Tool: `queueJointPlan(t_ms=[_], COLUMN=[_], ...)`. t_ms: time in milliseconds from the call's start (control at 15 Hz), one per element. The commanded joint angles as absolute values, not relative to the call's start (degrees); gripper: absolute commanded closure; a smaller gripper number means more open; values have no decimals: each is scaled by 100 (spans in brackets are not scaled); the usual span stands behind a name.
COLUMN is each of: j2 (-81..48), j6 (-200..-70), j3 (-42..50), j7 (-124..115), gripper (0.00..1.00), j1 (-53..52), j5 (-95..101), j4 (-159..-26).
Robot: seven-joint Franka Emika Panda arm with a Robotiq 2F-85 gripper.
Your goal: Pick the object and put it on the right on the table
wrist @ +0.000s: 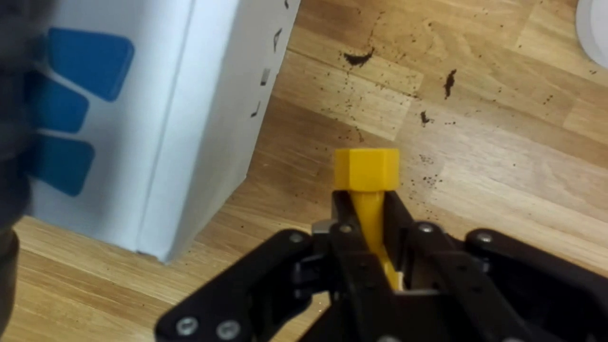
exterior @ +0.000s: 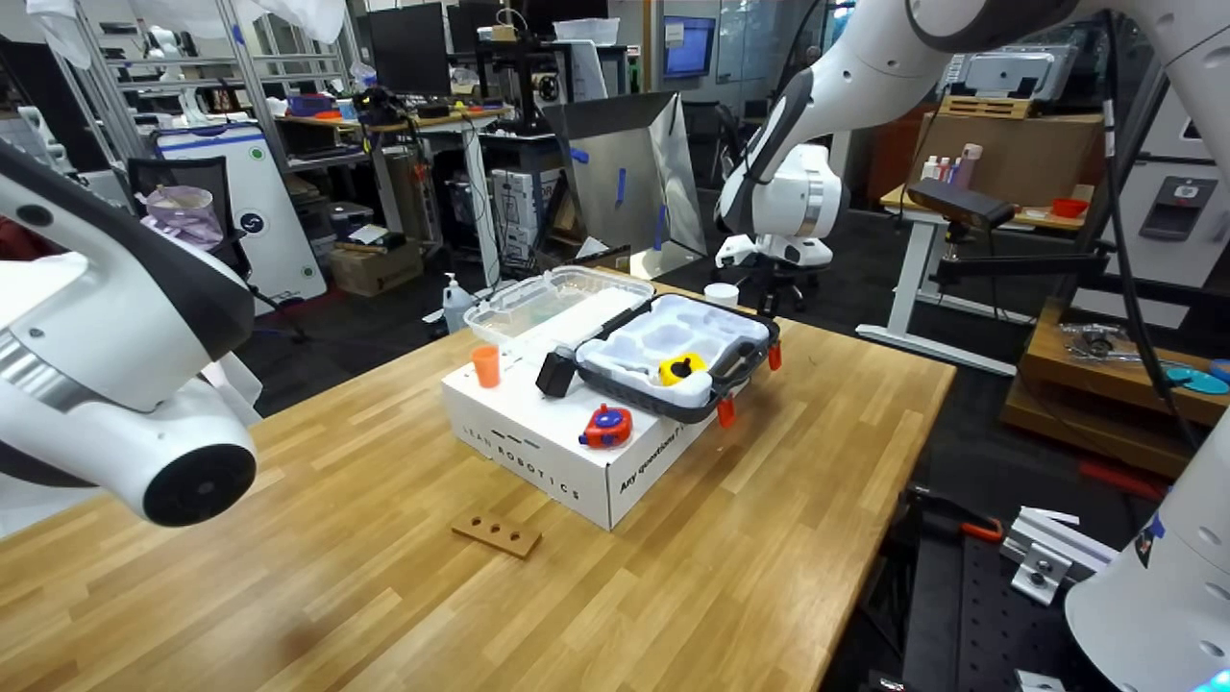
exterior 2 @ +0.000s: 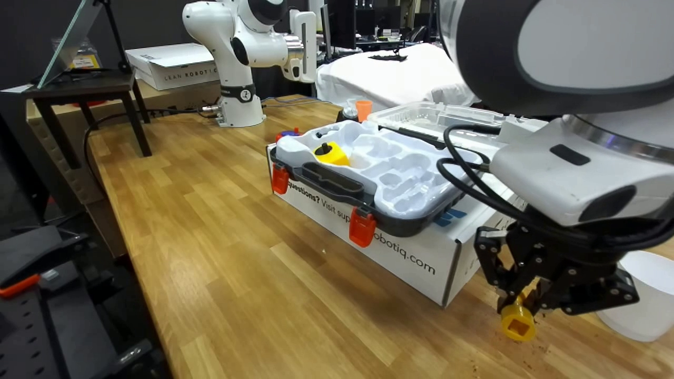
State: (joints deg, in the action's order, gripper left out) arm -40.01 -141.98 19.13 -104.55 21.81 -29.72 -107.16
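across an exterior view, a white arm (exterior: 115, 384) juts in at nine o'clock. to its right, an orange cup (exterior: 487, 366) stands on a white box (exterior: 528, 463), at ten o'clock from the box's middle. a wooden strip (exterior: 499, 537) with three holes lies on the tabletop (exterior: 730, 577), at seven o'clock from the box and apart from it. back on the box come a black block (exterior: 555, 374), then a red-and-blue item (exterior: 607, 427) near the six o'clock corner, and a dark case (exterior: 673, 332) at two o'clock, gaping, with a yellow-and-black item (exterior: 682, 368) inside.

in the wrist view, the white box is at nine o'clock from the yellow peg (wrist: 366, 169). the gripper (wrist: 365, 204) has its jaws nearly together, pinching the peg's stem between them, the head pointing to twelve o'clock. the peg is over the tabletop, apart from the box; whether it touches the tabletop i cannot tell. dark specks (wrist: 358, 58) dot the surface at twelve and one o'clock from it. farther right, at two o'clock, is a white tub (wrist: 596, 28)
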Motion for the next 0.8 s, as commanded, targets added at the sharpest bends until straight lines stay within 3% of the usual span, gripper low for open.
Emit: queueJointPlan(t_ms=[0,733], j2=[-4101,-4363], j6=[-14064,-13860], j3=[1883,1815], j7=[-10524,-10496], gripper=[95,95], j1=[2310,2436], j5=[-2853,-2904], j4=[-10516,-10292])
